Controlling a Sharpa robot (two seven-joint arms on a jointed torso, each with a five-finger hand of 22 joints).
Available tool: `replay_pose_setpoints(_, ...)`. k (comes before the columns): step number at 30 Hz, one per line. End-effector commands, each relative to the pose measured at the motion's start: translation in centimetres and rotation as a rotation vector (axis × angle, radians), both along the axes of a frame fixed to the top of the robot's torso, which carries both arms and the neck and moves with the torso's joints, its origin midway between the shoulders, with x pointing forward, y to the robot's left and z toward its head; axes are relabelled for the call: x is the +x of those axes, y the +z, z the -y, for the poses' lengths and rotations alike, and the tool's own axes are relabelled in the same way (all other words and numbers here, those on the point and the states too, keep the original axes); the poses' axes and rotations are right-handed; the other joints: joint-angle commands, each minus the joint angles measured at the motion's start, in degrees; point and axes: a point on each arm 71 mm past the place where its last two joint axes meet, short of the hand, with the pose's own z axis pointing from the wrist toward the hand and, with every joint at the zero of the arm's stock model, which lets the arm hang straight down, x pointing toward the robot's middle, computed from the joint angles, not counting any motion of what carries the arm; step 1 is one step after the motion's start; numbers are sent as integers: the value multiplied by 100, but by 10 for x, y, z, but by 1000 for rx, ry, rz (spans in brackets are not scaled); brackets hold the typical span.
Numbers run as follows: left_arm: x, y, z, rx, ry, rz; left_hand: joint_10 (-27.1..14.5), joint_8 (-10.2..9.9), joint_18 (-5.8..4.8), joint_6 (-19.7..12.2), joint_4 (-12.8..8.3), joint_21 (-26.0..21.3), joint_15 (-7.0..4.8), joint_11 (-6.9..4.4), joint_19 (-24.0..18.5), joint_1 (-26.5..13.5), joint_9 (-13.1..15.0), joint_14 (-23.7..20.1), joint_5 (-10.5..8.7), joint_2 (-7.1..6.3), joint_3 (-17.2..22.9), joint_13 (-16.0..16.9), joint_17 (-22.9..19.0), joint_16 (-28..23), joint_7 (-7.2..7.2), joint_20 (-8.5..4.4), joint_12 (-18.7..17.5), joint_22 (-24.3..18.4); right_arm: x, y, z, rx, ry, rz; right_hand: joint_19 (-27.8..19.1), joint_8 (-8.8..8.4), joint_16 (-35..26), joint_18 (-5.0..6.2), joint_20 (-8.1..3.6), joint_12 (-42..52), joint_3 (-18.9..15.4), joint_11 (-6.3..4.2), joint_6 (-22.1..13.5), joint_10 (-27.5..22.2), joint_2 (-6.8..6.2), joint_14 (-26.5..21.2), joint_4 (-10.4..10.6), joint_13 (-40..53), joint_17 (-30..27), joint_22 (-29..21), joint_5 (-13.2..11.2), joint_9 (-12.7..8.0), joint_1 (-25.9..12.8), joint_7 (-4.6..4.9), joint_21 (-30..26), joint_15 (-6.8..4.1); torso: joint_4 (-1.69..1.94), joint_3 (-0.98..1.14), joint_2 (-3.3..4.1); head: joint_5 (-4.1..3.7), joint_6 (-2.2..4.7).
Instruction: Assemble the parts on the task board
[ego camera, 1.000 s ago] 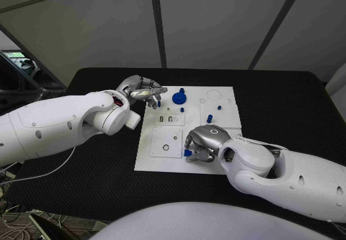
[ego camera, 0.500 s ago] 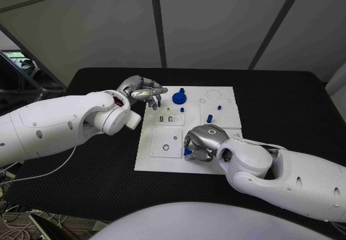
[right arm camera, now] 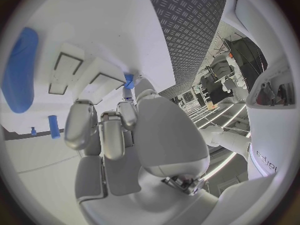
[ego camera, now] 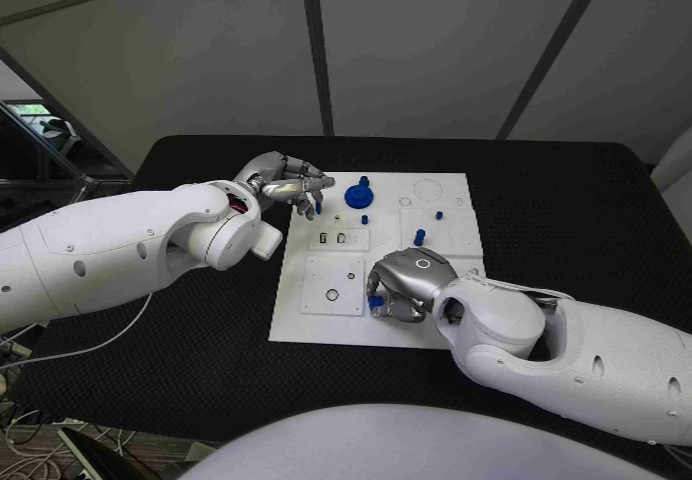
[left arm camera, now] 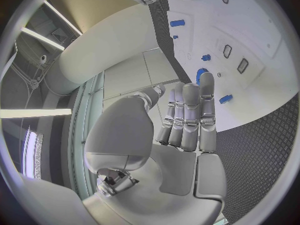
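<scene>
Over the near right part of the task board (ego camera: 447,215), the right hand (ego camera: 408,283) hides most of what lies under it; a bit of a blue part (ego camera: 374,301) shows at its curled fingers in the head view. The right wrist view shows a small blue piece (right arm camera: 129,80) at the fingertips, but whether it is pinched or merely touched cannot be told. The left hand (ego camera: 289,181) hangs over the board's far left corner, fingers partly bent, with a small blue peg (ego camera: 316,208) just below them; a grip on it cannot be confirmed. In the left wrist view those fingers (left arm camera: 190,117) lie straight and side by side, masking part of a blue part (left arm camera: 201,74) behind them. A larger blue part (ego camera: 358,194) and several small pegs (ego camera: 418,237) stand uncovered on the board's far half.
</scene>
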Motion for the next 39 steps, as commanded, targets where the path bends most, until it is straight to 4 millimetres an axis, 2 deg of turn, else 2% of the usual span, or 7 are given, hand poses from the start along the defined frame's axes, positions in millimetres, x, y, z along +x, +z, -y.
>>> replay_pose_setpoints(1, 0, 0, 1, -4, -12, -5, -31, -18, -105, 14, -44, -23, -4, 8, 18, 74, -5, -32, 27, 3, -1, -6, -5, -19, 34, 24, -21, -10, 3, -1, 5, 2, -20, 25, 41, 4, 23, -59, -11, 18, 93, -73, 69, 59, 82, 448, 2, 2, 767, 22, 86, 12, 147, -25, 44, -54, 0, 0, -2, 0, 0)
replay_pose_setpoints(9, -1, -1, 2, -7, -27, -7, -53, -28, -110, -2, -26, -42, 7, 25, 17, 55, -34, -73, 19, -18, -25, -32, -79, -77, 51, 28, -29, -22, 3, 8, 12, 133, -31, 85, 62, -46, 32, -68, -35, -13, 468, -81, 96, 79, -98, 453, 91, 11, 787, 78, 465, -11, -59, -37, 76, -68, 1, 6, -4, -2, 0)
replay_pose_setpoints(17, -5, -6, 4, -21, -50, -15, -145, -65, -114, -58, 45, -121, 42, 62, -12, 10, -124, -229, 13, -40, -78, -153, -331, -285, 86, 56, -121, -71, 5, 17, 23, 320, -21, 142, 113, -73, 50, -87, -46, -18, 955, -86, 124, 108, -322, 462, 154, 46, 821, 185, 787, -10, -188, -37, 136, -74, 0, -3, -2, -16, 7)
replay_pose_setpoints(27, -11, -15, 4, -78, -61, -34, -182, -117, -111, -47, 90, -195, 56, 74, -25, 25, -238, -311, 5, -9, -77, -318, -474, -389, 84, 76, -247, -120, 8, 24, 33, 493, -14, 167, 123, -88, 55, -91, -44, -27, 1272, -83, 130, 119, -479, 464, 176, 58, 831, 212, 824, -3, -287, -32, 151, -71, 3, -3, 1, -25, 120)
replay_pose_setpoints(31, -13, -20, 5, -130, -60, -52, -152, -219, -109, -30, 148, -229, 60, 78, -21, -8, -344, -318, 2, 12, -85, -383, -498, -390, 86, 83, -260, -143, 9, 26, 39, 554, -19, 175, 128, -90, 56, -93, -43, -33, 1321, -82, 131, 116, -504, 464, 177, 55, 834, 224, 831, -1, -303, -31, 158, -70, 1, -4, -3, -37, 200)
replay_pose_setpoints(33, -15, -23, 6, -172, -61, -71, -109, -327, -110, -23, 248, -251, 66, 78, -9, -81, -441, -300, 4, 84, -87, -423, -490, -361, 85, 90, -245, -161, 10, 27, 42, 583, -25, 179, 128, -93, 55, -93, -43, -39, 1336, -80, 127, 112, -516, 464, 179, 51, 832, 226, 834, -1, -314, -28, 159, -70, -3, -2, -2, -47, 239)
replay_pose_setpoints(39, -22, -34, 12, -302, -69, -145, 249, -653, -99, 65, 609, -136, 13, 26, 226, -444, -702, 423, -37, 345, -163, -355, 638, 728, 50, 50, 88, -108, 11, 30, 48, 650, -42, 184, 129, -102, 52, -94, -41, -48, 1377, -76, 117, 106, -539, 463, 186, 45, 829, 228, 844, 0, -339, -23, 160, -66, -1, -5, -2, -44, 318)
